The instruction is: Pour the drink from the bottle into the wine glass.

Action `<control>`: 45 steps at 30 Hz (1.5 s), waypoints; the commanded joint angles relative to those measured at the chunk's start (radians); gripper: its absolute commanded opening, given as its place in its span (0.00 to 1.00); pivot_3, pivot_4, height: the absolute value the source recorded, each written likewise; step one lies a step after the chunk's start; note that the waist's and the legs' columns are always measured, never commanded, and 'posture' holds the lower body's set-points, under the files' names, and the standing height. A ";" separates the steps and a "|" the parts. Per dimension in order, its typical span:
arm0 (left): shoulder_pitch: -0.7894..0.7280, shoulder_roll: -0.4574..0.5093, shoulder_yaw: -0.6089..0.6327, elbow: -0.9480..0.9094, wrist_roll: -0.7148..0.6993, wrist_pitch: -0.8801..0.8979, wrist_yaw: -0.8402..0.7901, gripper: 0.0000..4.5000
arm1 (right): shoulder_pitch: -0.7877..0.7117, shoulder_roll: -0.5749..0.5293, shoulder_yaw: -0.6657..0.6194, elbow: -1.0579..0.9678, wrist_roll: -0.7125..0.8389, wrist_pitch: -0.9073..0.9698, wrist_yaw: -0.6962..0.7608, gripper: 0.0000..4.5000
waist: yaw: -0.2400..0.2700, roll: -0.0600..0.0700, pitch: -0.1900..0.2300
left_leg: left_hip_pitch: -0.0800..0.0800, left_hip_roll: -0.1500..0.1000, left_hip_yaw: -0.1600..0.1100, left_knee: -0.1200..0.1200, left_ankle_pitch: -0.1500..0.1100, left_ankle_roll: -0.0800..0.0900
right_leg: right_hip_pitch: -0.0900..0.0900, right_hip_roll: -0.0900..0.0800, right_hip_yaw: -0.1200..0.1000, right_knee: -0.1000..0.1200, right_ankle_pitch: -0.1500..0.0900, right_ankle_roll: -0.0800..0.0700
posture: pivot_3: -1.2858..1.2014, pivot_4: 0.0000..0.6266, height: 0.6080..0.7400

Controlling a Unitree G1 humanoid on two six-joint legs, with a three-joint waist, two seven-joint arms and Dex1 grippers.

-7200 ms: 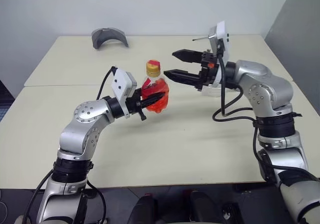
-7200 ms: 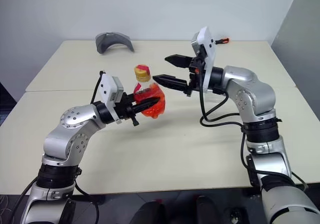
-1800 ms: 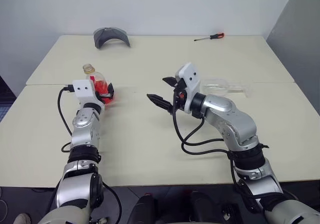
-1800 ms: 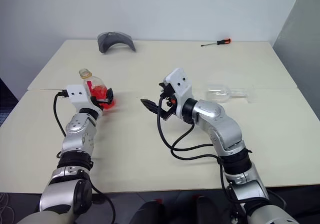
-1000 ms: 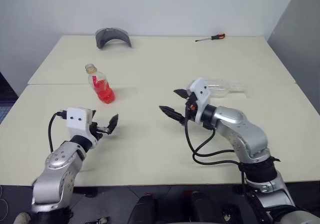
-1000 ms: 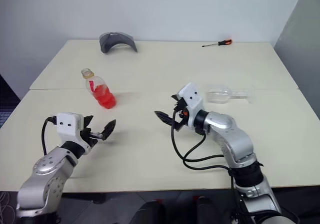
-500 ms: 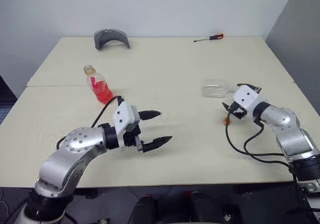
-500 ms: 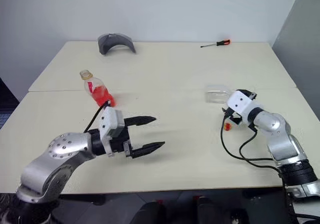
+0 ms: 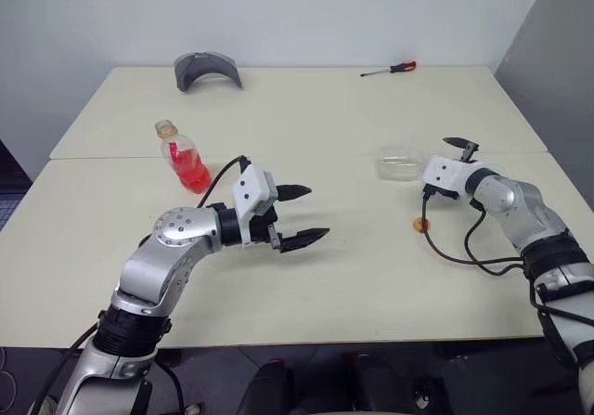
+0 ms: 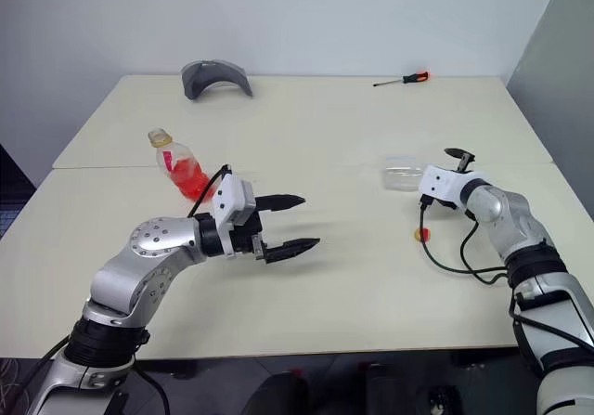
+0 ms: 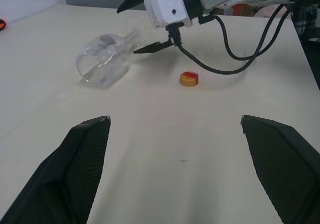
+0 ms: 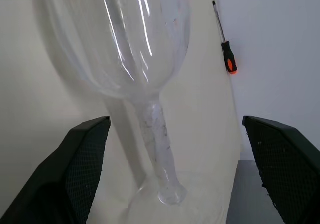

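Right gripper (image 9: 452,166) sits spread wide right at the wine glass (image 9: 401,165), which lies on its side on the table (image 9: 371,109), long axis running left-right, bowl mouth toward table centre, stem toward the gripper; right wrist view has the stem running between the two open fingers, no contact I can confirm. Left gripper (image 9: 306,214) also spread, empty, hovering mid-table. Bottle (image 9: 187,157) stands upright, uncapped, near the left side behind the left arm, drink (image 9: 194,171) in its lower part; yellow cap (image 9: 420,225) lies loose near the right arm. Right arm is clearly nearer the glass, so uprighting it looks like its job
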 commanded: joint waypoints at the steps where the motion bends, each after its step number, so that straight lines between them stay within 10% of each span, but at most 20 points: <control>1: 0.012 -0.002 0.011 -0.049 0.003 -0.008 0.008 1.00 | -0.063 -0.003 0.027 0.098 -0.055 -0.046 -0.046 1.00 | 0.000 0.000 0.000 | 0.000 0.000 0.000 0.000 0.000 0.000 | 0.000 0.000 0.000 0.000 0.000 0.000 | 0.52 0.24 1.00; 19: 0.021 -0.010 0.035 -0.091 -0.014 0.047 0.057 1.00 | -0.217 0.063 0.108 0.362 -0.169 -0.042 -0.152 1.00 | -0.001 0.000 0.000 | 0.000 0.000 0.000 0.000 0.000 0.000 | 0.000 0.000 0.000 0.001 0.000 0.000 | 0.52 0.24 1.00; 33: 0.026 0.004 0.051 -0.106 -0.023 0.061 0.064 1.00 | -0.248 0.069 0.130 0.391 -0.195 -0.031 -0.185 0.03 | -0.002 0.000 0.000 | 0.000 0.000 0.001 0.000 0.000 0.000 | 0.000 0.000 0.001 0.001 0.000 0.000 | 0.52 0.24 1.00; 45: 0.134 0.014 0.155 -0.186 -0.068 0.148 0.148 1.00 | -0.298 0.188 0.027 0.321 -0.064 -0.157 -0.225 0.02 | -0.026 0.000 0.000 | 0.001 0.001 0.002 0.000 0.000 0.000 | -0.001 0.000 0.002 0.001 0.000 0.000 | 0.52 0.24 1.00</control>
